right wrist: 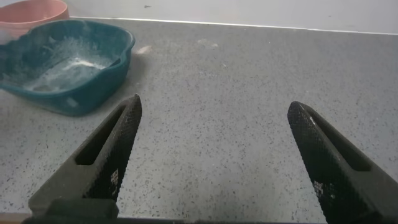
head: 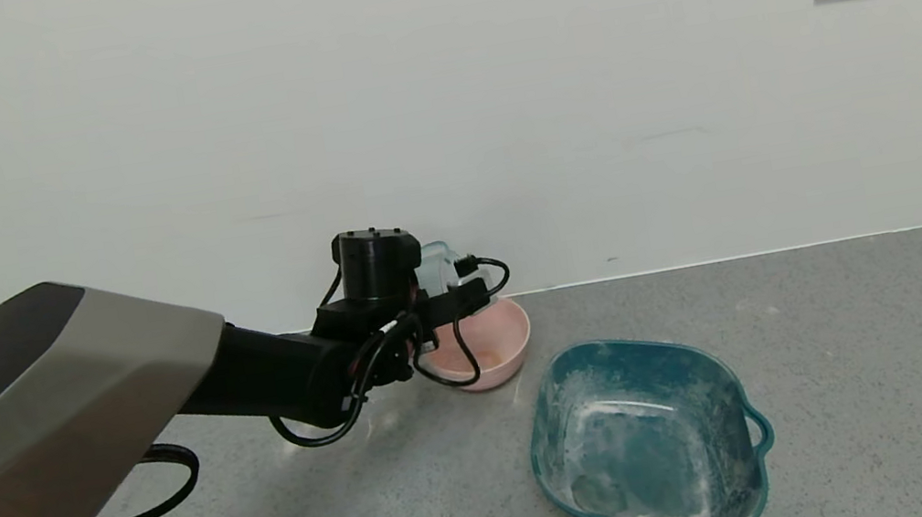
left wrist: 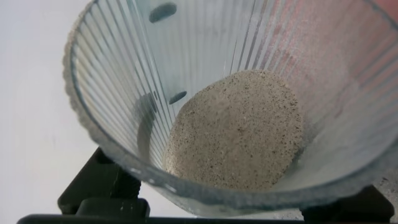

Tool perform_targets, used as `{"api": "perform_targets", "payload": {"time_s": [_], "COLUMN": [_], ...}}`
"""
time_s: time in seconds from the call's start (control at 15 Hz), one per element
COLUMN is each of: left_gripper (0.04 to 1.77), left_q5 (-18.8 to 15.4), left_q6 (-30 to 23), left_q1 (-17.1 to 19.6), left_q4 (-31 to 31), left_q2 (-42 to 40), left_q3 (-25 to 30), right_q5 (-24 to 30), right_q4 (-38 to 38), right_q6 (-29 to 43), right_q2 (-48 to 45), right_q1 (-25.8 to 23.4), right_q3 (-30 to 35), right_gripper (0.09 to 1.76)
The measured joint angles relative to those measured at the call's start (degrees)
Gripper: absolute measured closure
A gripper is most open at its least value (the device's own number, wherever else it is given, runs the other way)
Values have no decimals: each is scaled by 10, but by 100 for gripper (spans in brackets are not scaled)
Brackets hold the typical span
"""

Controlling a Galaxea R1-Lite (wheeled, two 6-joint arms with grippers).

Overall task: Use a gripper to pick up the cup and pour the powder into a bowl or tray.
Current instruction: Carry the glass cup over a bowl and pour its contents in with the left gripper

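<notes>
Left gripper (head: 440, 291): we see it held above the pink bowl (head: 503, 357) by the wall, clamped on the cup (head: 434, 264).
Cup: ribbed clear tumbler, off the surface (head: 857, 362), mouth toward the wrist camera; tilt unclear to us from the head view.
Powder (left wrist: 239, 130): small speckled heap sitting on the cup bottom, not spilling.
Handling: we judge the cup light, stiff, slick with dust; grip on mid wall, squeeze gently since thin plastic may flex.
Right gripper (right wrist: 214, 155): parked well above bare surface, spread wide, holding nothing; teal tub (right wrist: 93, 93) well off to one side.
Teal tub: dusted white inside, near the bowl, not touching.
Risk: we'd tip slowly, fine powder drifts past a small bowl.
</notes>
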Motion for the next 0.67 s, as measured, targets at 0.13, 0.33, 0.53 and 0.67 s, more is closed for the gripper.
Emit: {"api": "perform_targets", "payload": {"time_s": [0.13,0.33,0.53,0.67], "left_gripper": [48,48,48,48], "left_q5": [1,13,30,44], "left_q6": [15,44,71,95], "left_q1": [0,1,-1,-2], "left_q4": [0,0,0,-1], "left_q2": [0,1,3,4], "left_q3": [-1,0,2,0], "right_q5": [0,0,0,0], "right_q4": [0,0,0,0], "right_q6": [0,0,0,0], "right_q2": [0,0,0,0], "right_q1": [0,0,0,0], "right_q3": [0,0,0,0], "right_gripper": [14,14,14,14]}}
